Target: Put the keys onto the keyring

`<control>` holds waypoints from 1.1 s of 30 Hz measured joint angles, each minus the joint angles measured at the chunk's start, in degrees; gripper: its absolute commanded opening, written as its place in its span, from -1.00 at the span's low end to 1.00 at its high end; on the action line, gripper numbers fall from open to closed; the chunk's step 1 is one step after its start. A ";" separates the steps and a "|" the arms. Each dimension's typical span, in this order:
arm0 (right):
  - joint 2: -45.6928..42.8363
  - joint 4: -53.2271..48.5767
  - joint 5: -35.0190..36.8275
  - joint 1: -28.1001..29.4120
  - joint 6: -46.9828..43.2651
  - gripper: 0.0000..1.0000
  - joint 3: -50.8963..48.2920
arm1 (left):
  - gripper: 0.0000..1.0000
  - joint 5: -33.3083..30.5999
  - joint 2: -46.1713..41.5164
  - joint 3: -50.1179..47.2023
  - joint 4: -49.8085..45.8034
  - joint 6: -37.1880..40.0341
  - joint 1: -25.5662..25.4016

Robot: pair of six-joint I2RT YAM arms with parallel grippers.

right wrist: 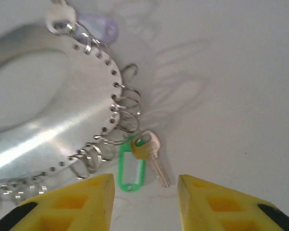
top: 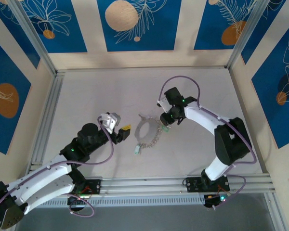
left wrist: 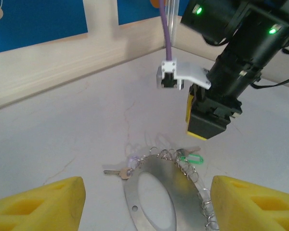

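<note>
just above the gap of the right jaws, flat on the tabletop point(right wrist: 241, 96): the key point(right wrist: 153, 161), its green tag point(right wrist: 131, 169) touching alongside. head tucked against a small split ring point(right wrist: 127, 126) on the rim of the keyring point(right wrist: 48, 130); whether threaded through or merely resting there, cannot tell. long axis slanted: head toward the keyring, blade tip down toward one yellow finger point(right wrist: 221, 204) rather than the middle of the gap, so neither centred nor square to it. tag's long axis close to straight at the gap.

from overhead, sits at the keyring's right edge, right beneath the wrist of the right arm point(top: 202, 118). left arm point(top: 82, 144) off the opposite edge, near but apart. clearly nearer: the right.

right jaws partly apart, clamped on nothing, touching nothing, one finger on each side below the key. left jaws spread wide, likewise holding nothing, their yellow fingers point(left wrist: 38, 202) high above the tabletop, off to the left of the keyring and pointing toward it.

likely needs a short advance and a slight wrist turn, to lay the blade across the gap before any closing.
</note>
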 measured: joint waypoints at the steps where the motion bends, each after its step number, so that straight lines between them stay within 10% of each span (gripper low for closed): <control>1: -1.64 0.57 -0.13 0.48 0.09 0.02 -0.44 | 0.43 0.13 0.02 0.31 -0.74 -0.39 0.11; 5: -9.62 4.74 -4.70 0.33 1.99 0.35 -4.85 | 0.93 1.03 1.14 2.32 -4.13 -2.54 0.72; 8: -16.22 8.98 -7.41 -1.73 3.82 0.99 -10.54 | 1.00 1.66 3.23 4.20 -7.13 -4.02 1.40; 19: -30.84 31.61 -12.48 -11.80 8.85 0.98 -30.40 | 1.00 -5.11 15.30 5.27 -10.54 -11.50 13.92; 33: -13.42 59.49 -7.52 -18.86 7.28 0.99 -38.12 | 1.00 -31.30 28.09 5.31 -3.52 -8.24 24.00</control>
